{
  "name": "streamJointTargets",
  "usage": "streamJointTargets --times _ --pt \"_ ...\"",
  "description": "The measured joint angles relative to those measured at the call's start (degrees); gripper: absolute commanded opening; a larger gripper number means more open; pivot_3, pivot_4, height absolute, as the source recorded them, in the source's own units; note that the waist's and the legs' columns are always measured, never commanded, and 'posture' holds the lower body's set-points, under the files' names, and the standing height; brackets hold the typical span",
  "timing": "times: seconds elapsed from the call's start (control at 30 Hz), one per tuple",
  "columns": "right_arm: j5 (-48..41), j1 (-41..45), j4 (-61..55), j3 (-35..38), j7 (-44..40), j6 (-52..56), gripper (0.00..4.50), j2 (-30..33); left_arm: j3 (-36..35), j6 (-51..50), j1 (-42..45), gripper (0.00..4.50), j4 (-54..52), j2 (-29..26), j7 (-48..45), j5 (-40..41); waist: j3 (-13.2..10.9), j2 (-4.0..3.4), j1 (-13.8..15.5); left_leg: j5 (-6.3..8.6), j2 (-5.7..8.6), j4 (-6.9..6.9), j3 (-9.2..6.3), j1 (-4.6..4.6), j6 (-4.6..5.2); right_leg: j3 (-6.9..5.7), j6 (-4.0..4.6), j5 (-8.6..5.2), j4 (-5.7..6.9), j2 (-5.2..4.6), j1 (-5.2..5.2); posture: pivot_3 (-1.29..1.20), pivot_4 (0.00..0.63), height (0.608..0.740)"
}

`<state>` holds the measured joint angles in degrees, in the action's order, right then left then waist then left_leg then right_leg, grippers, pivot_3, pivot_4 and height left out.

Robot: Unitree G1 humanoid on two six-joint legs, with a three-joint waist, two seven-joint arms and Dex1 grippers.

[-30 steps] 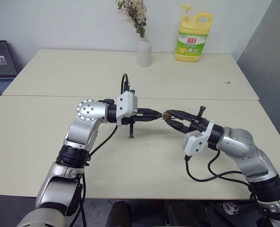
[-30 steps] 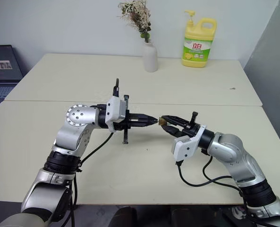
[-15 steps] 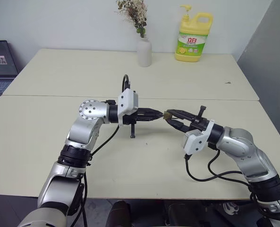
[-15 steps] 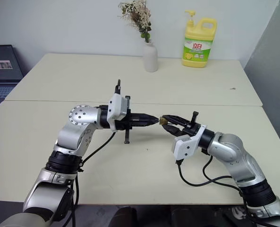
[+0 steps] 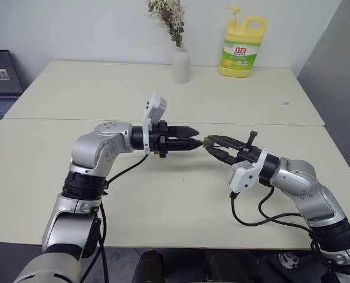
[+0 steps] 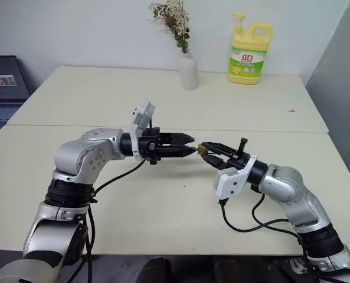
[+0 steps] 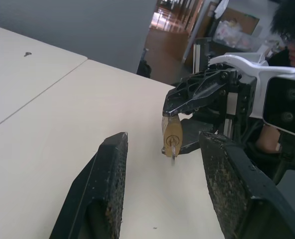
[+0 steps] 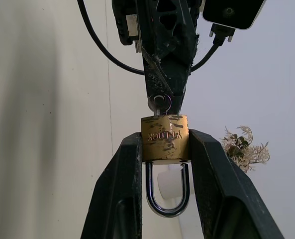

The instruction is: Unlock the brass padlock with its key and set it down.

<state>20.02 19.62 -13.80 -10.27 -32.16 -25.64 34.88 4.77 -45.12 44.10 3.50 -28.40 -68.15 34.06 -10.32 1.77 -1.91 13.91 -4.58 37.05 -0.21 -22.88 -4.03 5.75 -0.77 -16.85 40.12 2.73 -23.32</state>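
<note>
Right gripper [image 8: 164,164] is clamped on the brass padlock [image 8: 164,139] — body pinched between the two black fingers [image 8: 118,199], silvery shackle [image 8: 166,196] looping back toward the wrist, keyhole end facing away from it. Padlock is held in the air above the front table [image 5: 180,206], roughly mid-table, between the two arms. The key [image 7: 172,149] sits in the keyhole; its round bow shows against the padlock's end face in the right wrist view.

Left gripper [image 7: 162,164] points level at the padlock from the opposite side, fingers spread apart with the padlock and key visible in the gap ahead of them. Whether the fingertips touch the key — can't tell; in the right wrist view they sit right at the bow, in the left wrist view the key looks free between them.

Further back, a second table [image 5: 104,88] butts against the first. On its far edge stand a white vase [image 5: 180,65] with dried flowers and, to the robot's right of it, a yellow pump bottle [image 5: 241,50] with a green label. A person [image 7: 291,30] is partly visible in the left wrist view, behind the right arm.
</note>
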Motion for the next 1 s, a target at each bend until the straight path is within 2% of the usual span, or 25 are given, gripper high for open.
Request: streamJointTargets --times 0.73,0.83,1.0 --pt "-0.4 0.1 -0.5 -0.1 -0.1 0.0 0.94 -0.1 2.2 2.2 -0.1 2.36 -0.9 2.6 2.6 -2.6 0.0 0.00 0.0 0.00 0.01 0.00 0.01 -0.01 0.00 0.02 0.00 0.00 0.00 0.00 0.00 0.00 0.150 0.740" --pt "-0.4 0.1 -0.7 -0.1 -0.1 0.0 0.94 -0.1 2.2 2.1 -0.1 1.78 -0.9 3.1 2.5 -2.5 0.0 0.00 0.0 0.00 0.00 0.00 0.01 0.00 0.00 0.01 0.00 0.00 0.00 0.00 0.00 0.00 0.150 0.740" --pt "-0.4 0.1 -0.7 -0.1 -0.1 0.6 0.94 0.0 2.3 1.9 -0.1 0.24 -0.9 3.5 2.0 -2.2 0.0 0.00 0.0 0.00 0.01 0.00 0.01 -0.01 0.00 0.01 0.00 0.00 0.00 0.00 0.00 0.00 0.150 0.740"
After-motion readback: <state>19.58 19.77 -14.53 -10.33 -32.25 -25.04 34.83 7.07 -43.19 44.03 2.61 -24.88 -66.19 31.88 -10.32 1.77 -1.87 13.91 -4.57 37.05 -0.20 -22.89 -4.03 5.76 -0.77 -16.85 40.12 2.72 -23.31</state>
